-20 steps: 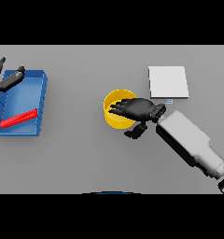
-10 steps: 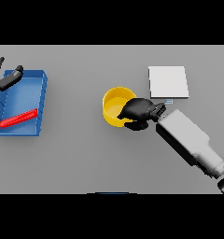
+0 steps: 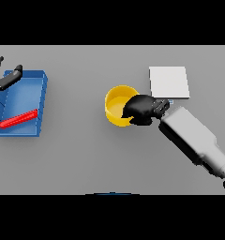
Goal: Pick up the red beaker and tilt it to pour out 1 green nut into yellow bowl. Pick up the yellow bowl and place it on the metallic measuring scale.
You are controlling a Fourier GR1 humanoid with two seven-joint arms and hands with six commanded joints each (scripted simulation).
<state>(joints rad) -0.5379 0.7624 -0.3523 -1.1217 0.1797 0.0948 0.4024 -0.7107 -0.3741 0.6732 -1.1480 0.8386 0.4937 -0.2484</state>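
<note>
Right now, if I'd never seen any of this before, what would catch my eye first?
Probably the yellow bowl at the middle of the grey table, with the right hand curled over its right rim. Next, the blue tray at far left, holding a red beaker lying on its side, and the pale square scale behind the bowl.

One yellow bowl (image 3: 116,105), one red beaker (image 3: 18,118), one blue tray (image 3: 39,93), one scale (image 3: 168,82).

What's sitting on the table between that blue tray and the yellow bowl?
Nothing: in the head view, only bare grey table separates the blue tray from the yellow bowl, which the right hand grips at its rim.
</note>
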